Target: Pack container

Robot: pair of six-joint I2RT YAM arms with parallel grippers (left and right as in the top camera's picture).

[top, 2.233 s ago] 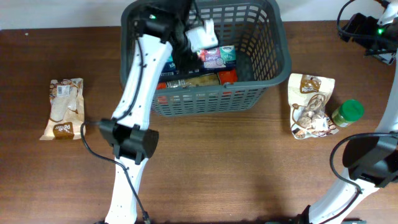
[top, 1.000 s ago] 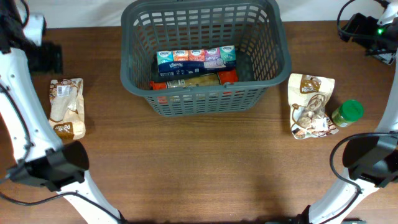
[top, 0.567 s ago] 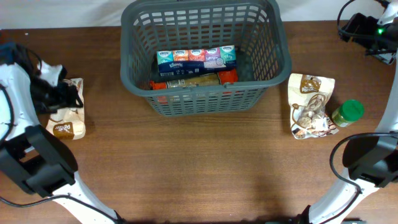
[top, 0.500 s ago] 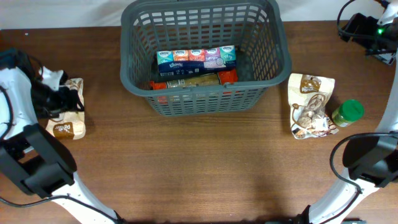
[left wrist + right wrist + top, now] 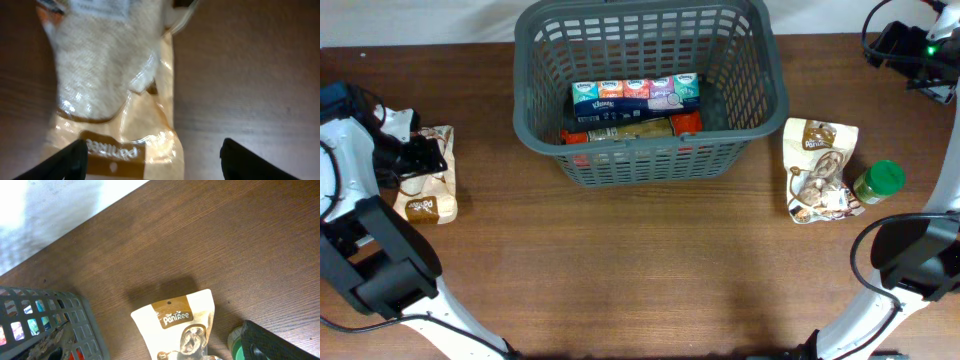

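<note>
While the left claw [image 5: 152, 152] hovers, fingers spread wide, over a tan snack bag [image 5: 115, 100] at the desk's [image 5: 650, 270] left side, the grey basket [image 5: 650, 165] sits far centre. The right claw [image 5: 898, 42] is apart.

Tall container [image 5: 650, 165] obstructs the far table [image 5: 650, 262] middle.

Glossy plastic pouch [image 5: 115, 100], wood table [image 5: 250, 75]

surface: dark brown wooden table [image 5: 650, 260] | far edge: white strip [image 5: 420, 20] | light: even
</note>
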